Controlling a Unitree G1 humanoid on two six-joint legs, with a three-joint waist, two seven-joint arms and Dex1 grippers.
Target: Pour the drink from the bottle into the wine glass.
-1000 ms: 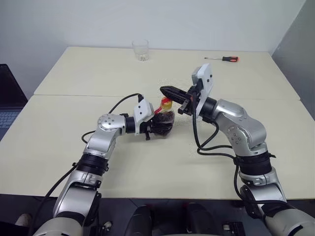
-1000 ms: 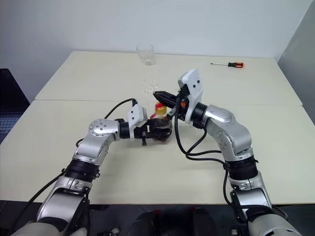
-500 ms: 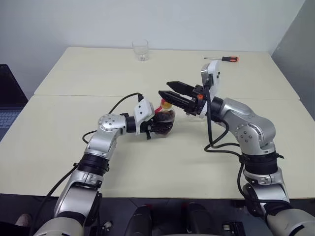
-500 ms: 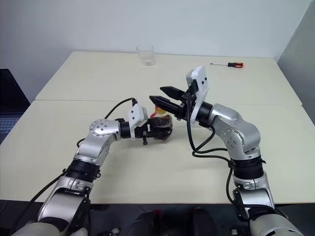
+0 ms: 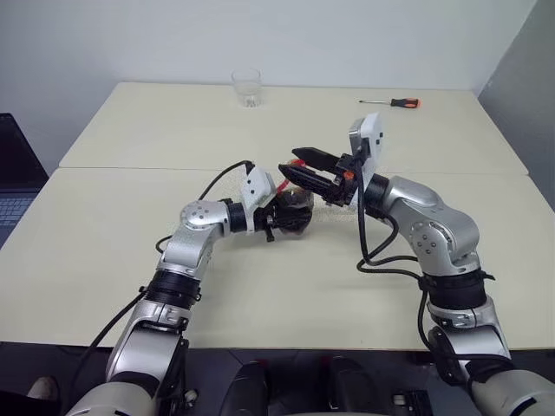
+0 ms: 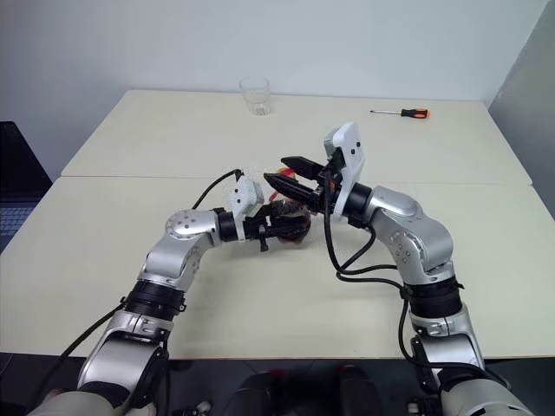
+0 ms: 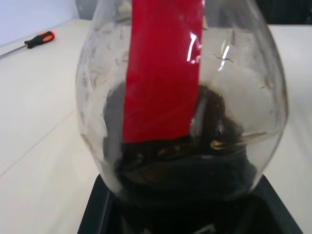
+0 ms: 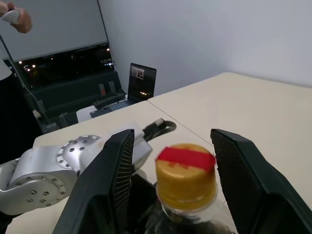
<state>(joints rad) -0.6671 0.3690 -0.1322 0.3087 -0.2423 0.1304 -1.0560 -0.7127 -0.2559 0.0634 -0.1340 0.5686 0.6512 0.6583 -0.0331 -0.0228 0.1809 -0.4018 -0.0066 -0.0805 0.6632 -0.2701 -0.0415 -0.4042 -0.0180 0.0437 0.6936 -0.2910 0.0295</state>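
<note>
Right wrist view: right gripper point(image 8: 173, 170), jaws apart, straddles the cap point(image 8: 185, 173) for unscrewing; left gripper point(image 5: 279, 214) clamps the bottle point(image 5: 295, 205) steady.

The clear bottle point(image 7: 180, 97) has a red strip, a yellow-orange cap point(image 8: 185, 173) and dark drink point(image 7: 185, 170). The screwdriver point(image 5: 392, 103) handle is orange and black.

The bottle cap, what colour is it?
Yellow-orange, with a strip of red tape across its top; the cap shows best in the right wrist view.
</note>
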